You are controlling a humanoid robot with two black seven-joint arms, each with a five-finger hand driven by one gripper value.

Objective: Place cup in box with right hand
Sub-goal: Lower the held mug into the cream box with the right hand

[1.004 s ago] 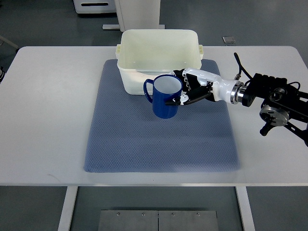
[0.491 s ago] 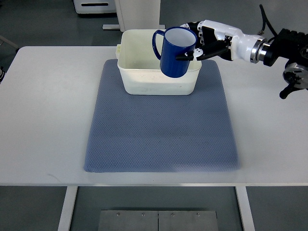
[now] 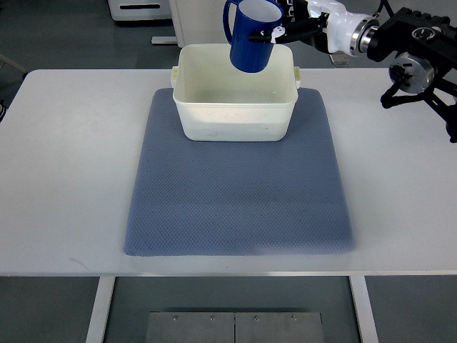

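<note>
right hand (image 3: 296,18): enters from the right edge at the far side of the frame, partly cut off by the top edge; fingers (image 3: 275,32) wrapped round the cup's right side, gripping it
cup (image 3: 251,36): dark blue, white inside, held in the air, upright with a slight tilt; handle points left; its top is cropped by the frame edge; sits over the far rim of the box, right of centre
box (image 3: 235,118): cream plastic tub, open top, lug handles on the left and right ends; inside looks bare
mat (image 3: 239,207): blue-grey textured pad, box stands on its far edge
bench (image 3: 64,179): white top, carries the mat and box
right forearm (image 3: 414,57): black joint housing and cables, over the bench's far right corner
left hand: not in view
floor: grey, with a metal plate (image 3: 234,327) visible below the near edge of the bench
</note>
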